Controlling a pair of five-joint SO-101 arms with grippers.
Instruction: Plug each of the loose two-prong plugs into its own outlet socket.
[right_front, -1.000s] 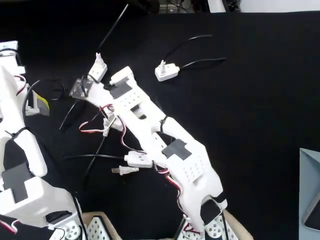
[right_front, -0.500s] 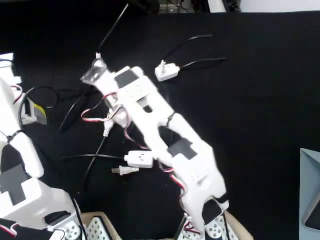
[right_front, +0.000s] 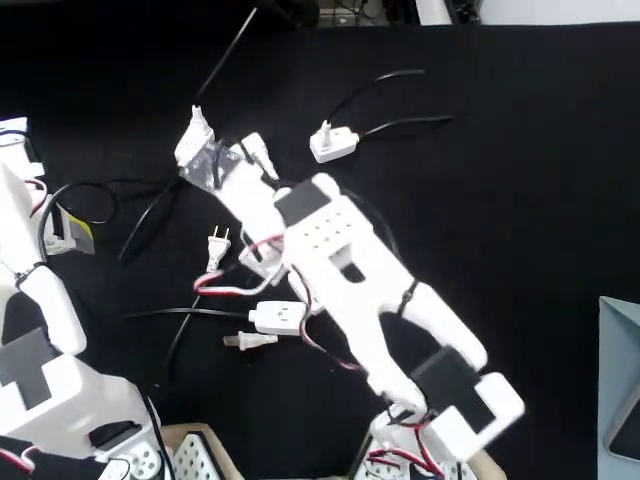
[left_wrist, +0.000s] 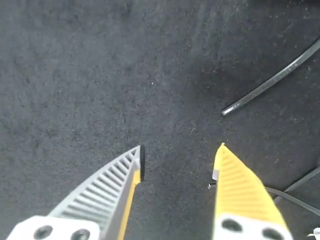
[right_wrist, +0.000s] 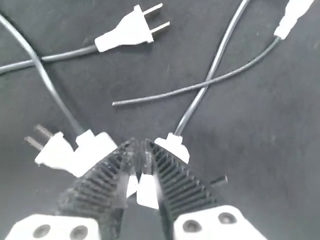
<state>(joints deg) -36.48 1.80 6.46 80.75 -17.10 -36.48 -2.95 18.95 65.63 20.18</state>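
My right gripper (right_front: 205, 160) is left of the middle of the black cloth, its dark fingers (right_wrist: 172, 180) shut on nothing. A loose plug (right_wrist: 131, 29) lies farther off, and another plug (right_front: 218, 240) rests beside the arm. A white outlet socket (right_front: 278, 317) lies near the front with a plug (right_front: 250, 341) next to it. One socket (right_front: 333, 143) farther back has a plug standing in it. My left gripper (left_wrist: 180, 155) hangs open over bare cloth at the left edge (right_front: 62, 226).
Black cords (right_front: 385, 80) trail across the cloth around the sockets, and a cut cord end (left_wrist: 225, 111) lies near the left gripper. A grey box (right_front: 620, 380) stands at the right edge. The right half of the table has free room.
The right arm swung right at its base, and its gripper rose and moved right, still shut. The plug beside the arm came into sight.
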